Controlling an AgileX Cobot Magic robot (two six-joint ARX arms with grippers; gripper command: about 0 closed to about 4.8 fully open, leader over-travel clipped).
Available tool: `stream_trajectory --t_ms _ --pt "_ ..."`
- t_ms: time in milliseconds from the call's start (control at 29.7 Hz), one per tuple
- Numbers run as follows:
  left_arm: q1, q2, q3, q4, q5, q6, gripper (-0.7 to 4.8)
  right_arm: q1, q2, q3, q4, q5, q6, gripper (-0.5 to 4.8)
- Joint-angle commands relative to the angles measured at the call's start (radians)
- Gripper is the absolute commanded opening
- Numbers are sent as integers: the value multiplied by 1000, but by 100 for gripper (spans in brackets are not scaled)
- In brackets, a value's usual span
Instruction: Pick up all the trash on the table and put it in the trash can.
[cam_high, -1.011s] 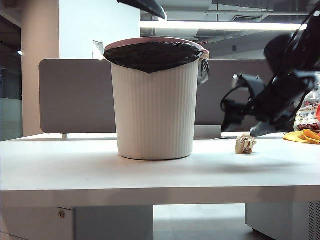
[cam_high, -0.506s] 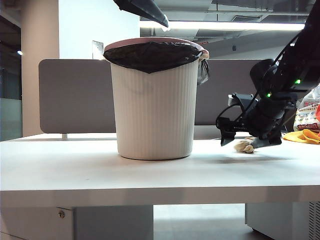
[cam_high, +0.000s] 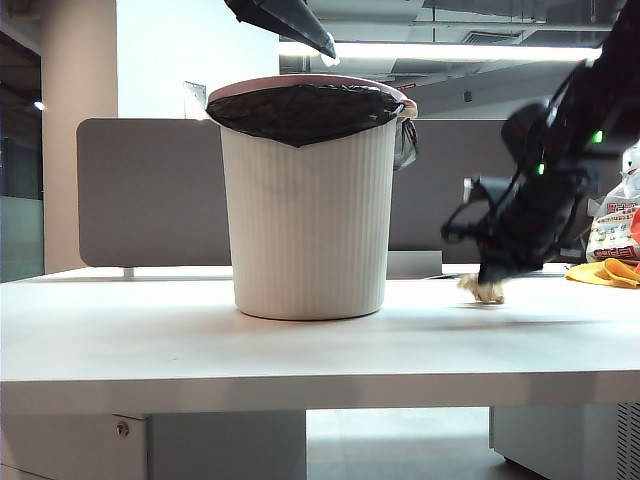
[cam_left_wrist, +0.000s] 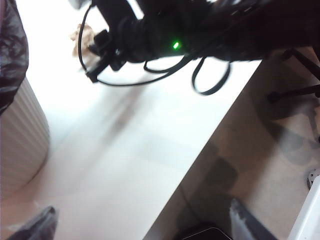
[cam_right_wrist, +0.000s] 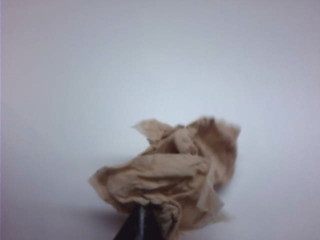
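Right gripper (cam_high: 490, 285) is down at the table (cam_high: 300, 345), well to the right of the can (cam_high: 310, 200), and its fingers (cam_right_wrist: 140, 225) are pinched together on the near edge of a crumpled tan wad (cam_right_wrist: 170, 175) — that's a grab, though the paper looks to be resting on the white top, not lifted. Left gripper (cam_high: 325, 45) hangs high above the can's rim, jaws spread wide and nothing between them; in its own wrist view the dark fingertips (cam_left_wrist: 35, 227) stand far apart over the table edge. By my reckoning this is mid-task: one wad gripped, the carry and drop into the black-lined can yet to come. Only this one wad shows anywhere on the table; what's already inside the can can't be seen from here. At far right a white printed bag (cam_high: 615, 225) carries red lettering, too small to read, beside a yellow-orange item (cam_high: 610, 272). No brand legible anywhere.
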Motion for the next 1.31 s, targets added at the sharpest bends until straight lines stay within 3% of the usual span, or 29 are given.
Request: stream_trajectory --t_ms 34,236,438,640,775,944,1314 --pt "0 -13 3 8 4 -2 479 -2 -117 5 -5 -2 0 -5" --pt "0 -54 4 56 -17 -3 479 -2 -346 5 -69 -39 0 -5" --pt "3 -144 4 72 -194 15 479 -5 -517 5 -69 -39 -6 -5" --pt "2 -224 4 93 -315 40 479 23 -615 10 -62 -139 37 -5" --pt "3 -249 4 90 -364 39 479 67 -611 77 -69 -189 66 -5" --pt "3 -274 4 64 -364 39 479 154 -575 175 -66 -177 53 -5" --pt "2 -323 4 40 -418 39 479 235 -345 356 -72 -191 55 -5"
